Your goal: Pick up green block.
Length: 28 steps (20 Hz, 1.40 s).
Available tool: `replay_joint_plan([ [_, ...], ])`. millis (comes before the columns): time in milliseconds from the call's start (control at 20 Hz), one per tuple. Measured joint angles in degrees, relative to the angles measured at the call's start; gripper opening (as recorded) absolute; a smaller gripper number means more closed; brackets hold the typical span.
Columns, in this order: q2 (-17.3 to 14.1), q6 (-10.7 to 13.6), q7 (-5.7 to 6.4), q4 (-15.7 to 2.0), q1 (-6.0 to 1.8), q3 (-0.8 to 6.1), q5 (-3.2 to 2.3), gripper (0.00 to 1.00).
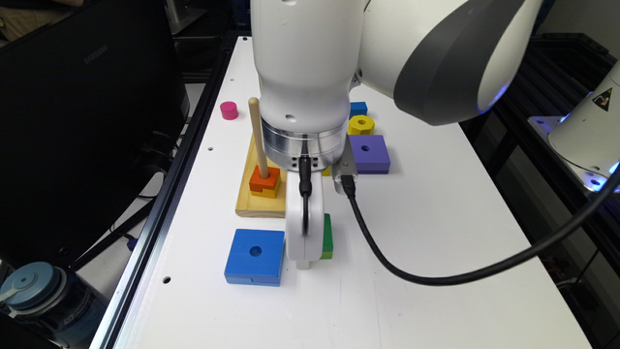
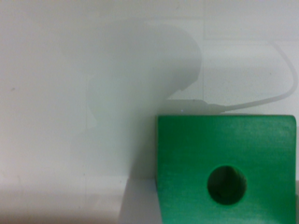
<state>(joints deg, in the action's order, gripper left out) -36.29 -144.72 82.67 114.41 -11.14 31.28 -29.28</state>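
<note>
The green block (image 1: 328, 237) lies flat on the white table (image 1: 436, 218), mostly hidden behind my gripper (image 1: 303, 261) in the exterior view; only a strip of it, dark green over lighter green, shows to the exterior view's right of the gripper. The gripper hangs low over the table, closed on the block. In the wrist view the green block (image 2: 224, 158) is close below the camera, with its round centre hole plain to see.
A larger blue square block (image 1: 255, 256) sits just to the exterior view's left of the gripper. Behind it stands a wooden base with a peg and an orange block (image 1: 265, 180). A purple block (image 1: 369, 153), yellow nut (image 1: 361, 125) and pink cylinder (image 1: 228, 110) lie farther back. A black cable (image 1: 436, 276) trails right.
</note>
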Motion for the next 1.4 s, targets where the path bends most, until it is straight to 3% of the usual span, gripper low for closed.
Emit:
replay_joint_plan([
  [150, 1.66, 1.13, -0.12, 0.21, -0.35, 0.82, 0.71, 0.00],
  [600, 2.47, 1.37, -0.15, 0.51, -0.77, 1.28, 0.83, 0.00],
  [700, 3.74, 2.33, -0.25, 0.52, -1.19, 2.08, 1.39, 0.00],
  [850, 6.23, 4.94, -0.87, 0.58, -2.35, 3.94, 3.06, 0.00],
  [950, 6.68, 5.54, -0.91, 0.74, -2.93, 4.59, 3.22, 0.00],
  [1100, 6.58, 5.54, -0.92, 0.86, -3.10, 4.61, 3.22, 0.00],
  [1200, 7.20, 5.77, -0.92, 0.76, -3.48, 5.16, 3.34, 0.00],
  [1250, 8.23, 6.65, -1.14, 0.66, -4.05, 6.02, 3.94, 0.00],
  [1350, 11.06, 9.12, -2.63, 0.76, -5.47, 7.90, 6.41, 0.00],
  [1400, 12.16, 9.92, -3.35, 0.96, -5.98, 8.41, 7.46, 0.00],
])
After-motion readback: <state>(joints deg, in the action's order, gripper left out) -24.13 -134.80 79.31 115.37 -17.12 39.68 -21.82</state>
